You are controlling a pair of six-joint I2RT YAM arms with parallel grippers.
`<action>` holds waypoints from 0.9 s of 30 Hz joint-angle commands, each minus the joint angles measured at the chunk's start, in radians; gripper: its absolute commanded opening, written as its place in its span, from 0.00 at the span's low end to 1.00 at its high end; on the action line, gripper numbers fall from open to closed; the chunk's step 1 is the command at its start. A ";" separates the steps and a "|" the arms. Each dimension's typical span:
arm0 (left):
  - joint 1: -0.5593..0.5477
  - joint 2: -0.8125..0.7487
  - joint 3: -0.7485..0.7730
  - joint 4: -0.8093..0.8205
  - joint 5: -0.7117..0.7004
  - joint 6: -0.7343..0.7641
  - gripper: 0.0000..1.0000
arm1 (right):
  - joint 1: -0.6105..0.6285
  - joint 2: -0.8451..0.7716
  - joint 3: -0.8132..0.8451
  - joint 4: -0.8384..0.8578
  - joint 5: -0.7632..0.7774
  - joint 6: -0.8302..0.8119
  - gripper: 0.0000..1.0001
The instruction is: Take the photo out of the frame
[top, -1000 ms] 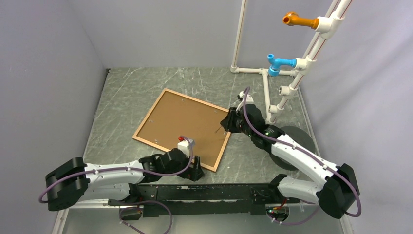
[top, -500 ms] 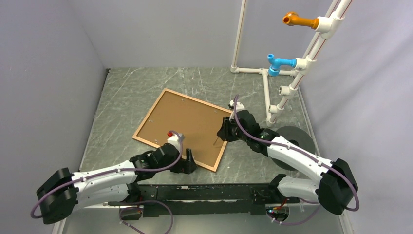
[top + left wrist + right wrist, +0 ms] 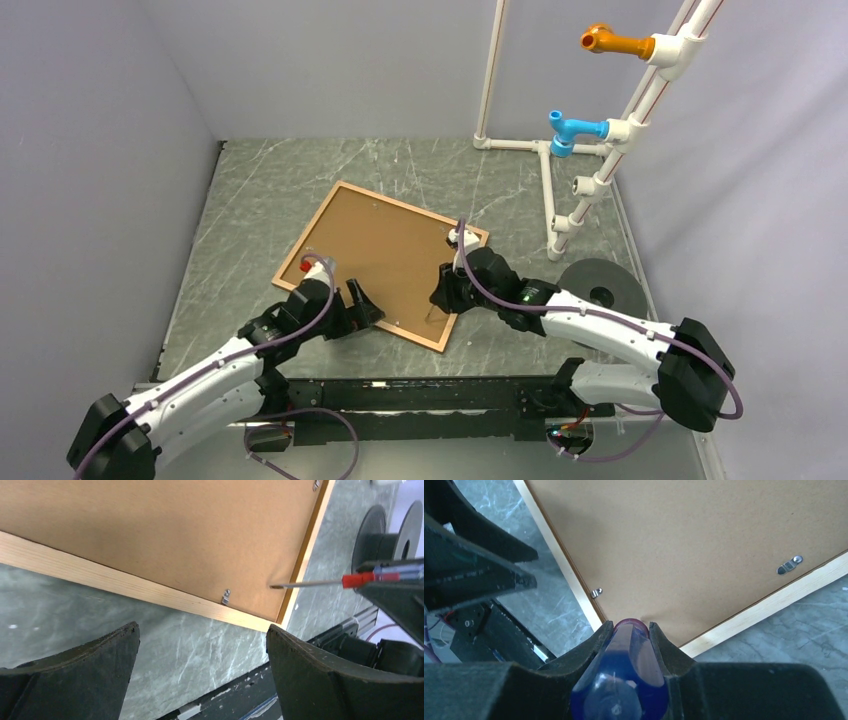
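The frame (image 3: 410,208) lies face down on the table, its pale wood back edge showing in the left wrist view (image 3: 125,582). The photo's picture side is hidden; only its light-brown backing board (image 3: 385,250) shows, held by small metal clips (image 3: 226,597). My right gripper (image 3: 442,297) is shut on a blue-handled screwdriver (image 3: 624,675), over the frame's near corner. The shaft tip (image 3: 274,586) hovers above the board near that corner. My left gripper (image 3: 363,307) is open and empty over the frame's near edge, with bare table between its fingers (image 3: 80,675).
A white pipe stand (image 3: 560,200) with a blue hook (image 3: 572,130) and an orange hook (image 3: 615,42) stands at the back right. A black spool (image 3: 600,285) lies right of the frame. A black rail (image 3: 420,395) runs along the table's near edge.
My left gripper has moved left along the frame's near edge. My right gripper has moved from the frame's right side toward its near corner with the screwdriver.
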 commanded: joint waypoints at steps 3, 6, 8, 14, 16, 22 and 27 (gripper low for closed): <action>0.085 -0.025 0.035 -0.107 -0.013 -0.013 0.99 | 0.017 -0.048 -0.026 0.094 0.024 -0.019 0.00; 0.115 -0.031 0.037 -0.124 -0.014 -0.021 0.98 | 0.017 -0.055 -0.045 0.130 0.007 -0.013 0.00; 0.137 -0.031 0.044 -0.147 -0.022 -0.035 0.96 | 0.022 -0.054 -0.055 0.165 -0.013 -0.009 0.00; 0.188 -0.001 0.079 -0.173 -0.020 -0.015 0.94 | 0.041 -0.024 -0.033 0.186 -0.004 -0.033 0.00; 0.201 0.009 0.089 -0.183 -0.022 -0.007 0.94 | 0.046 0.001 -0.011 0.184 0.016 -0.041 0.00; 0.235 0.010 0.080 -0.192 -0.023 -0.003 0.95 | 0.086 0.119 0.102 0.160 0.053 -0.058 0.00; 0.249 0.008 0.059 -0.176 -0.006 -0.012 0.95 | 0.147 0.207 0.190 0.142 0.096 -0.089 0.00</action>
